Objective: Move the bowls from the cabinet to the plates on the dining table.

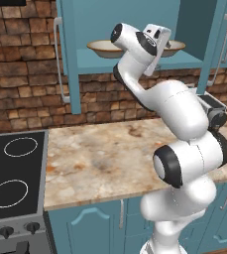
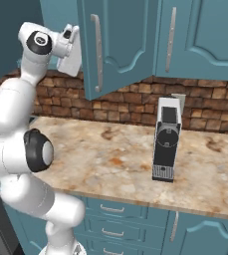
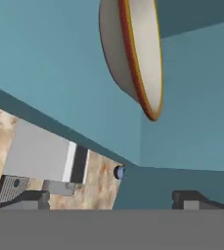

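My gripper stands fully open, both fingertips at the bottom of the hand view, holding and touching nothing. A bowl sits at top centre, apart from them, on the cabinet shelf, upper centre of the left base view.

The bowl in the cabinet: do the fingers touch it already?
Apart. In the hand view the two fingers stand wide open, and the bowl lies well beyond them, with bare teal cabinet between.
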Robot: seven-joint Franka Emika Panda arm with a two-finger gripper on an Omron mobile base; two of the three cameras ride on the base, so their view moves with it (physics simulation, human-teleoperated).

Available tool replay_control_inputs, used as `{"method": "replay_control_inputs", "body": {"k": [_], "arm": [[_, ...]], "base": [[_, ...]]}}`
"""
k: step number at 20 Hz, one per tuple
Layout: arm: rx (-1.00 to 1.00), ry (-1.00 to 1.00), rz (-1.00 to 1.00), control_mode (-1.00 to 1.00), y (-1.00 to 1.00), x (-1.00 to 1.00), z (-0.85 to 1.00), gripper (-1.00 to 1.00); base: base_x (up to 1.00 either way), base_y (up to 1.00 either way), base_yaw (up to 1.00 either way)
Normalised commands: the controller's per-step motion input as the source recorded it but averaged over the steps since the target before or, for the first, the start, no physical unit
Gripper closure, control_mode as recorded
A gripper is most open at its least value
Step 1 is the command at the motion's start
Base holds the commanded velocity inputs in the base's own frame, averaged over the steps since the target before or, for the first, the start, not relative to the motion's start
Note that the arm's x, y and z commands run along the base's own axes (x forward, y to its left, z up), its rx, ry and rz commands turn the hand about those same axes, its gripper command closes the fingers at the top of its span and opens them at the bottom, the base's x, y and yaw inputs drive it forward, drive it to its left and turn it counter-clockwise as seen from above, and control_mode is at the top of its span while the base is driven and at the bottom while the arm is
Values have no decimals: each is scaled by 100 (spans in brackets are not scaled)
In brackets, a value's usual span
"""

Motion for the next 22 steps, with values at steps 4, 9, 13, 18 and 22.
{"method": "replay_control_inputs", "body": {"k": [4,9,13,18,22], "arm": [[-3,2,-22,-100,-26,45,-19,-100],[-5,0,-23,-100,0,4,12,-100],[-3,-11,-14,-100,-1,0,-1,-100],[0,-17,-7,-100,-16,-65,3,-100],[0,-14,-9,-100,-39,-98,16,-100]], "base": [[0,0,0],[0,0,0],[0,0,0],[0,0,0],[0,0,0]]}}
